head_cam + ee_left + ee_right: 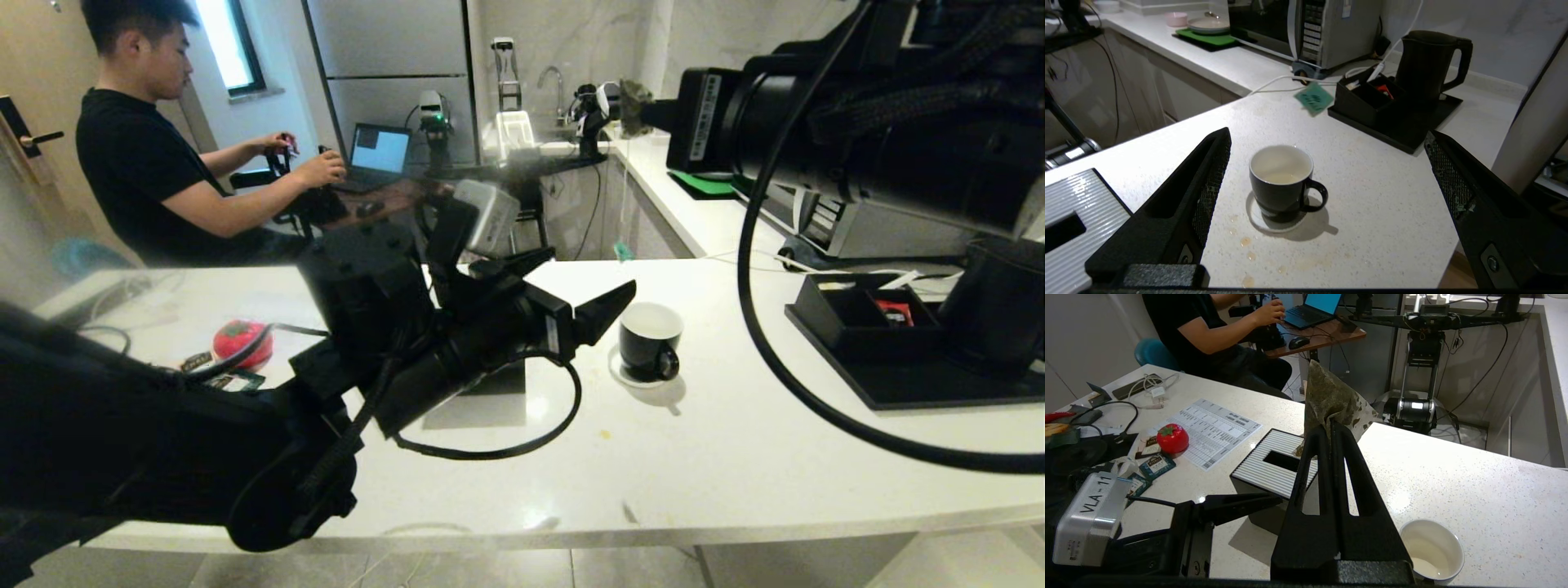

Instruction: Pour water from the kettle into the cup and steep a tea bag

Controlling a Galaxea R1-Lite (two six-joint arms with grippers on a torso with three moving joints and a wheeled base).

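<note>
The black cup (1282, 183) stands on its white saucer (1257, 218) on the white counter, with a little pale liquid inside. My left gripper (1327, 136) hovers open just short of the cup (649, 339), its fingers wide on either side and nothing between them. High above the counter, my right gripper (1331, 425) is shut on a wet brown tea bag (1333, 398); the bag's green tag (1314, 98) dangles on its string. The matte black kettle (1429, 65) sits on a black tray (1412, 134) beyond the cup.
A black box with a ribbed white slotted top (1276, 465) stands beside my left arm. Brownish drops (1245, 241) stain the counter near the saucer. A microwave (1310, 28) is behind the tray. A red tomato-shaped object (1172, 437) and a printed sheet (1214, 430) lie farther off. A person (147, 147) sits at a laptop desk.
</note>
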